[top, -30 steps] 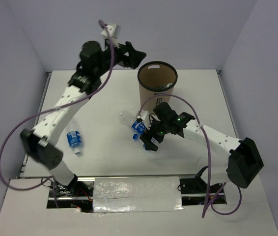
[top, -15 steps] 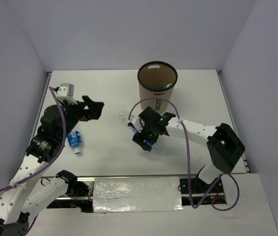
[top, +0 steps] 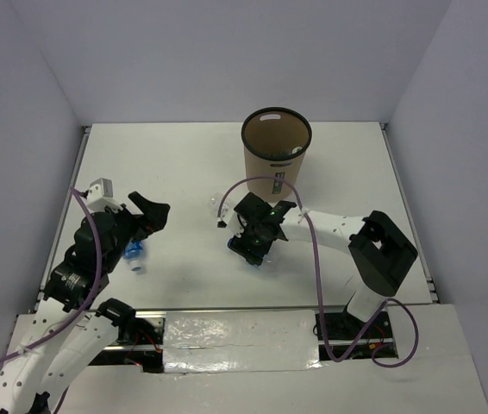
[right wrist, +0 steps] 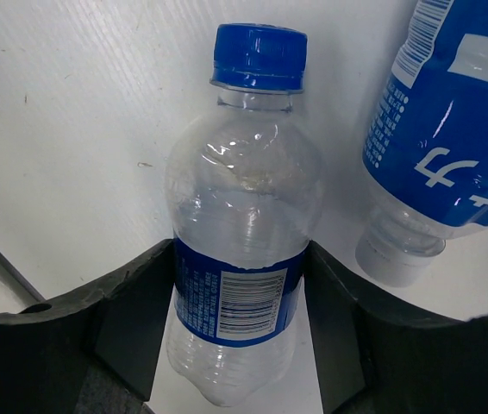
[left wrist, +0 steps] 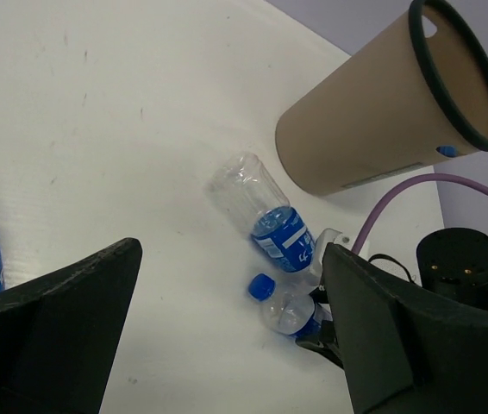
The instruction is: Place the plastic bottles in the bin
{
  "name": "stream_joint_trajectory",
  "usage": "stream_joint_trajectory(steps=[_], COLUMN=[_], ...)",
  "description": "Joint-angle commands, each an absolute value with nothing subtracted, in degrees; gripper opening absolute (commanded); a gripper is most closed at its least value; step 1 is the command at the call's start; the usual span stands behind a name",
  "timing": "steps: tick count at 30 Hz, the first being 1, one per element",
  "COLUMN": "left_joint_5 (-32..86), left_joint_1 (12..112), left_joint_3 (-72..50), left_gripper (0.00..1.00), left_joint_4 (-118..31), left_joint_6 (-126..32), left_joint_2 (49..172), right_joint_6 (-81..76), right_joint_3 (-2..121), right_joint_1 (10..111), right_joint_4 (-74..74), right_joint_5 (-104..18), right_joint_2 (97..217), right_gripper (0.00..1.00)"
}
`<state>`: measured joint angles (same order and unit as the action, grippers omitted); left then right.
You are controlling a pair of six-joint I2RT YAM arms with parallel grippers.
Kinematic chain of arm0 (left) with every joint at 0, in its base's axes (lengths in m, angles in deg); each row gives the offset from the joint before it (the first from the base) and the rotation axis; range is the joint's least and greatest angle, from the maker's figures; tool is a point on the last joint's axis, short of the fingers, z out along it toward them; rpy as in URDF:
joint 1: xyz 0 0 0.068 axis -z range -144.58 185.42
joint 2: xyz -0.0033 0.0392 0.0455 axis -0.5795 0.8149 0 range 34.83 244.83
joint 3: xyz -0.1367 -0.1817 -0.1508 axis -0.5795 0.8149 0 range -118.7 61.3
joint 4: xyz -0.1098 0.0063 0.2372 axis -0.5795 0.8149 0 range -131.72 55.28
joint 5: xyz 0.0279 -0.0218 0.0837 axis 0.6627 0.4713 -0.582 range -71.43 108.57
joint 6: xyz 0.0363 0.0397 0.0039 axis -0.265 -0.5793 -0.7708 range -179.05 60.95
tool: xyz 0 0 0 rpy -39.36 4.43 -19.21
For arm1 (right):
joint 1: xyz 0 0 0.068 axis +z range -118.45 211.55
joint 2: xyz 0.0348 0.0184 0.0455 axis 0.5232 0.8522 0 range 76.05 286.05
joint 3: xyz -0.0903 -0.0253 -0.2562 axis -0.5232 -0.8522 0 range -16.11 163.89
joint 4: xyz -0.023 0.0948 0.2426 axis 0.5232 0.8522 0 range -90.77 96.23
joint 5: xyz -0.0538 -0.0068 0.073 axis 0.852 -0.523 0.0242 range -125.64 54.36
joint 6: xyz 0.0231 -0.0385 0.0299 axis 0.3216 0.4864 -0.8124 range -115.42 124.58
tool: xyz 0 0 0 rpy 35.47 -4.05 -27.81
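Observation:
My right gripper [right wrist: 240, 297] is shut on a clear plastic bottle [right wrist: 244, 216] with a blue cap and blue label, lying on the table; both fingers press its label. In the top view that gripper [top: 253, 244] is in front of the bin [top: 276, 164]. A second blue-labelled bottle [right wrist: 451, 121] lies right beside it, also seen as the bottle [left wrist: 265, 216] near the bin [left wrist: 373, 129]. My left gripper [left wrist: 231, 259] stands wide open and holds nothing. It hovers at the left gripper [top: 145, 216] spot above a third bottle [top: 132, 252], partly hidden by the arm.
The bin is a tall brown cylinder with a black rim [top: 277, 113], standing at the back centre; something pale lies inside it. A purple cable [top: 253, 181] loops over the right arm. Side walls close the table [top: 356, 172] in left and right.
The left arm swung from high beside the bin down to the left side of the table. The right gripper shifted slightly left and closed its fingers onto the blue-capped bottle.

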<state>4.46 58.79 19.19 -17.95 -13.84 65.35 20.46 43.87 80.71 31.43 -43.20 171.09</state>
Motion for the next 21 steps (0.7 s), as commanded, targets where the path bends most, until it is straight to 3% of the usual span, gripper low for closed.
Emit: stream_joint_trajectory(steps=[1, 7, 15, 21], left_joint_5=[3.0, 2.5, 2.3, 1.3], left_joint_1=[58.6, 58.6, 58.6, 58.6], left_joint_3=[19.2, 19.8, 20.7, 21.0], left_gripper=[0.99, 0.99, 0.99, 0.98], left_joint_4=[-17.2, -16.4, -15.2, -13.3], left_joint_6=[-10.4, -9.3, -7.9, -6.8], left_joint_2=[64.8, 63.5, 62.5, 61.9], right_joint_6=[20.5, 25.4, 40.3, 37.4], right_joint_3=[42.8, 43.0, 50.5, 70.0], right_joint_1=[81.5, 81.4, 78.1, 70.2], right_joint_4=[30.3, 32.6, 39.6, 38.8], right_joint_5=[-43.1, -51.4, -65.9, -70.1], right_joint_2=[172.8, 169.2, 156.0, 157.1], right_gripper=[0.63, 0.2, 0.01, 0.0])
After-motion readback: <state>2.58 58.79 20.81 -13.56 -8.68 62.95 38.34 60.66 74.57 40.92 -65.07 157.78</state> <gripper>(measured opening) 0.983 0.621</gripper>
